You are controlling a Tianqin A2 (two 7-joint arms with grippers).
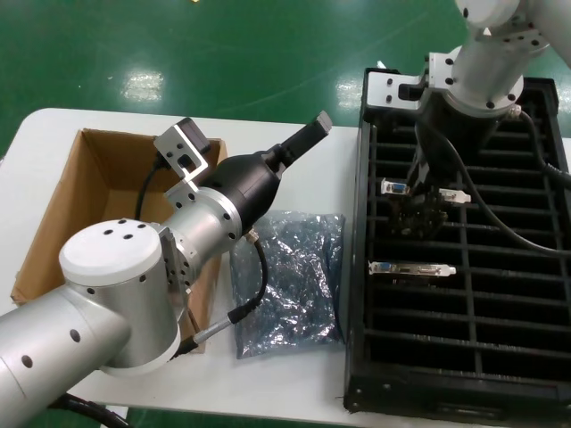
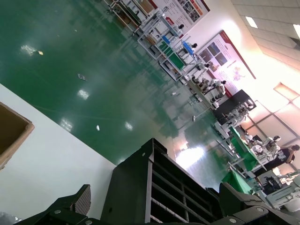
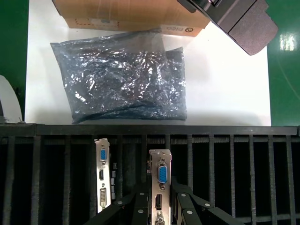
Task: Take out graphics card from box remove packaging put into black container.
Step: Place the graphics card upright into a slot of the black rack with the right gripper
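The graphics card [image 3: 160, 187] stands bracket-up in a slot of the black container [image 1: 535, 392], clamped between the fingers [image 3: 185, 206] of the right gripper [image 1: 426, 214], which is closed on it from above; its blue port faces the right wrist camera; a second graphics card [image 1: 412, 268] sits in a slot nearer the robot, a few slots away, its silver bracket uppermost and free of any gripper. The packaging [image 1: 290, 281] lies flat and crinkled on the white table [image 1: 294, 383], between the box [image 1: 53, 223] and the container, close to both; whether it is one bag or two stacked cannot be told. The box stands open on the robot's left side of the table. The left gripper [image 1: 308, 134] hangs above the table between box and container, its fingers [image 2: 75, 204] spread wide and holding nothing; it touches none of the items.
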